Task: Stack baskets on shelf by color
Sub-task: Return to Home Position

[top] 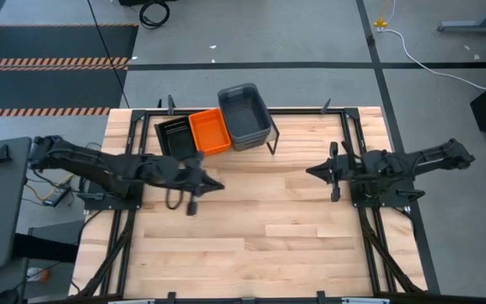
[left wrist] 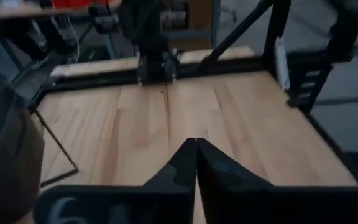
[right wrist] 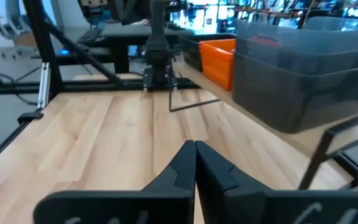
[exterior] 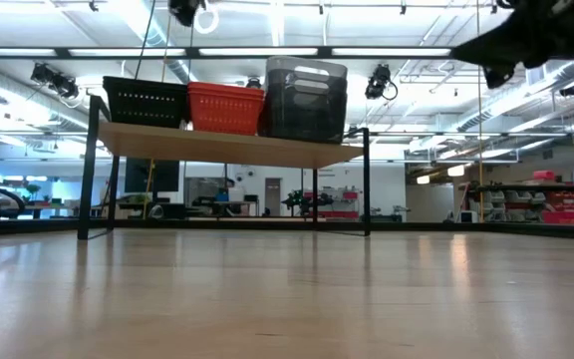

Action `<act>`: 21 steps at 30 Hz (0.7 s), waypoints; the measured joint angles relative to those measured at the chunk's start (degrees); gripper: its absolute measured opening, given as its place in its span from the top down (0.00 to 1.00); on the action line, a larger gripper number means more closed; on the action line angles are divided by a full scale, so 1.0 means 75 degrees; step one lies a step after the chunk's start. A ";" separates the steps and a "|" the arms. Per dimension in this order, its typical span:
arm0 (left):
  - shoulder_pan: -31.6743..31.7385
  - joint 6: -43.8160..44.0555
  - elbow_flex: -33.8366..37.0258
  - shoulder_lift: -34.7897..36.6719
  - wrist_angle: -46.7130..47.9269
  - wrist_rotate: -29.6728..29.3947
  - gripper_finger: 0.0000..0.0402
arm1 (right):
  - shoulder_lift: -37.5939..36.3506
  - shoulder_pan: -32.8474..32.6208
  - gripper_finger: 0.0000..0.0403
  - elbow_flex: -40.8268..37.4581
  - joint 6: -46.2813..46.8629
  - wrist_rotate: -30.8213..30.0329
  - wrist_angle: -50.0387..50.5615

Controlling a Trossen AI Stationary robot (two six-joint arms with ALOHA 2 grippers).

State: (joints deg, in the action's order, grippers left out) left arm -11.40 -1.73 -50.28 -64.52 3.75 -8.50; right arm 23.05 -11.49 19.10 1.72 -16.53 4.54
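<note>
Pale planked tabletop (exterior: 287, 289), thin-legged shelf (exterior: 227, 146) (wooden top), rectangular plastic baskets (exterior: 225, 108).

**A bright workshop hall around a plank worktop**

The worktop (top: 268, 245) is pale wooden planking set in a black frame. Around it lies a grey concrete floor (top: 310, 38), crossed by dark tape lines (top: 268, 65). A black mat (top: 49, 42) with orange-striped edges lies at the far left, and a white cable (top: 395, 34) trails over the floor at the far right. Seen from table height, long strip lights (exterior: 267, 52) run across a pale ceiling. Distant benches (exterior: 307, 204) and racks holding red bins (exterior: 566, 211) fill the back of the hall.
</note>
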 joint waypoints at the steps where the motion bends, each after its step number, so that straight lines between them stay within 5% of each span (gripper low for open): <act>1: -0.0003 0.0038 0.0256 0.0285 -0.0152 -0.0001 0.98 | -0.0154 0.0048 0.98 -0.0085 0.0007 0.0000 -0.0024; 14: -0.0082 0.0443 0.3159 0.3499 -0.1355 -0.0301 0.98 | -0.2579 0.0251 0.98 -0.1538 0.0032 -0.0032 -0.0186; 21: -0.0087 0.0845 0.4401 0.5150 -0.1384 -0.0377 0.99 | -0.3031 0.0251 0.98 -0.2040 0.0036 -0.0035 -0.0094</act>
State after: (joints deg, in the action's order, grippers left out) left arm -12.05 4.60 -17.27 -25.90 -6.63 -11.33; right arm 0.32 -9.61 3.80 1.99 -16.80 3.84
